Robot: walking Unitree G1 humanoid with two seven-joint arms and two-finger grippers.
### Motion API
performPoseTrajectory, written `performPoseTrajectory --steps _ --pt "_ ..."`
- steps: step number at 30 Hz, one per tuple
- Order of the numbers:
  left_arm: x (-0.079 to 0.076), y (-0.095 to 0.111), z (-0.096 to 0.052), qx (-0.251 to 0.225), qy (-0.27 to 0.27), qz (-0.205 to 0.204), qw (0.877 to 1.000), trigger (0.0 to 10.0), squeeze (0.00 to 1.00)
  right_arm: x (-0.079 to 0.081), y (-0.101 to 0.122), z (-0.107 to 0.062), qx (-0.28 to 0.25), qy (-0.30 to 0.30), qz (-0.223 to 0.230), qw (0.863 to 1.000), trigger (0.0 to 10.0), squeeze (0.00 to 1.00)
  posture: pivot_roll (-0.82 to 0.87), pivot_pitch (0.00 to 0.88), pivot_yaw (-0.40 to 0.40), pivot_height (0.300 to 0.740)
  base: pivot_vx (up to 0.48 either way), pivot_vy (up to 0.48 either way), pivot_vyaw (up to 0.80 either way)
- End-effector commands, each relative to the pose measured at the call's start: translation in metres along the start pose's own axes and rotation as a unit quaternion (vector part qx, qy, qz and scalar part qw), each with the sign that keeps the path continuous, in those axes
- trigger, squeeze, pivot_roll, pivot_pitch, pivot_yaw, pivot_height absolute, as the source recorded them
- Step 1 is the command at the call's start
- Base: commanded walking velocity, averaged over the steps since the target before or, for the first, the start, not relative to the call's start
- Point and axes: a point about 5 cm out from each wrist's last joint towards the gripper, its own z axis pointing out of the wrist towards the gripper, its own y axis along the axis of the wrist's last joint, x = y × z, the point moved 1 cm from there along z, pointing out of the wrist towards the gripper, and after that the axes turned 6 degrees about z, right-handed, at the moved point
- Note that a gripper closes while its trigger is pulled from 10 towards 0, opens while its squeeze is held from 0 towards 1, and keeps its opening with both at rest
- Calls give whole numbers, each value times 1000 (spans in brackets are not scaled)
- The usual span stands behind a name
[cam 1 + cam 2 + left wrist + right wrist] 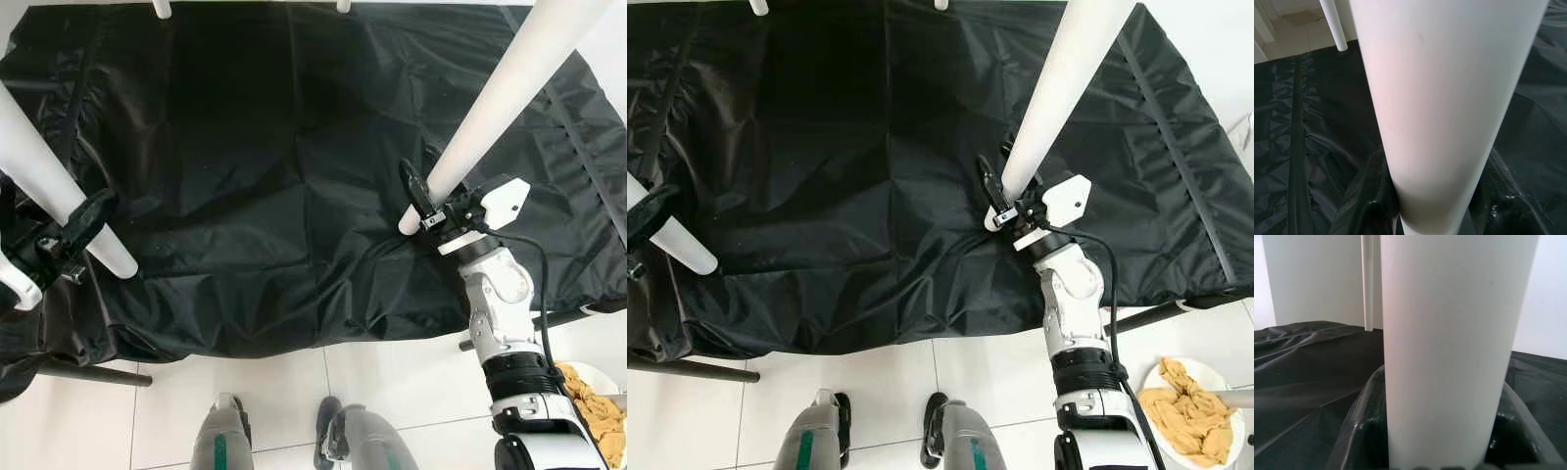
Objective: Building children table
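Two thick white table legs rise towards me out of a black sheet [265,176]. My left gripper [83,230] is shut around the left leg [39,166] near its rounded end, at the sheet's left edge. At the sheet's right front, my right gripper [423,201] is shut on the lower end of the right leg [509,88]. Each wrist view looks along the gripped leg [1444,98] [1449,333], with black fingers [1361,431] beside it. Two thinner-looking far legs [162,8] [343,5] stand at the back edge.
The sheet drapes over a low frame with dark bars [88,374] on a white tiled floor [392,382]. My feet [220,436] stand just before it. A white bowl holding a yellow cloth [1190,411] sits on the floor at the right.
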Motion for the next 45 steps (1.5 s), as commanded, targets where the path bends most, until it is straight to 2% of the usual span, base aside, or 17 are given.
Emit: performPoseTrajectory --steps 1,3,4,5,16,19,20,21,22,28,30,34,36,37,43,44,45 --pt "25 6 -18 -10 86 35 996 10000 0 -36 -11 -34 55 -85 -17 995 10000 0 267 180 -38 740 0 0 0" --pt "24 2 -16 -8 79 25 997 10000 0 -35 -11 -34 56 -84 -17 995 10000 0 267 177 -37 740 0 0 0" --pt "27 -2 -16 -9 83 6 997 10000 1000 -33 -13 -34 57 -82 -8 995 10000 894 262 175 -37 740 0 0 0" --pt "27 -4 -15 -11 81 1 997 10000 1000 -32 -13 -35 58 -80 -3 995 10000 1000 261 175 -36 740 0 0 0" --pt "23 -16 -10 -11 65 -4 998 10000 1000 -30 -17 -37 66 -77 -4 995 10000 1000 252 169 -32 740 0 0 0" --pt "23 -24 -9 4 72 11 997 10000 1000 -27 -22 -40 78 -77 -9 994 10000 1000 250 171 -31 740 0 0 0" --pt "22 -28 -9 6 81 13 997 10000 902 -25 -25 -41 82 -77 -9 994 10000 169 250 172 -31 740 0 0 0" --pt "22 -28 -9 6 81 13 997 10000 902 -25 -25 -41 82 -77 -9 994 10000 169 250 172 -31 740 0 0 0" --pt "21 -32 -7 12 85 15 996 10000 0 -22 -27 -42 85 -75 -7 994 10000 0 250 172 -31 740 0 0 0" --pt "15 -56 -5 37 121 30 992 10000 0 -12 -43 -50 112 -87 -2 990 10000 0 244 186 -31 740 0 0 0" --pt "12 -62 -4 45 117 20 992 10000 0 -11 -47 -53 119 -94 2 988 10000 0 244 186 -29 740 0 0 0" --pt "2 -74 -2 66 108 37 991 10000 0 -7 -53 -58 129 -104 9 986 10000 0 241 192 -27 740 0 0 0" --pt "-3 -81 -2 68 89 -3 994 10000 0 -6 -54 -60 130 -106 10 986 10000 0 235 197 -18 740 0 0 0" --pt "-4 -84 -2 70 80 -16 994 10000 1000 -5 -55 -62 132 -106 10 986 10000 0 233 201 -15 740 0 0 0" --pt "-2 -93 -6 79 82 -3 993 10000 1000 -7 -56 -66 136 -113 4 984 10000 0 230 206 -11 740 0 0 0" --pt "1 -97 -11 82 92 8 992 10000 0 -9 -57 -71 140 -117 -2 983 10000 0 230 206 -11 740 0 0 0" --pt "1 -97 -11 82 92 8 992 10000 0 -9 -57 -71 140 -117 -2 983 10000 0 230 206 -11 740 0 0 0"
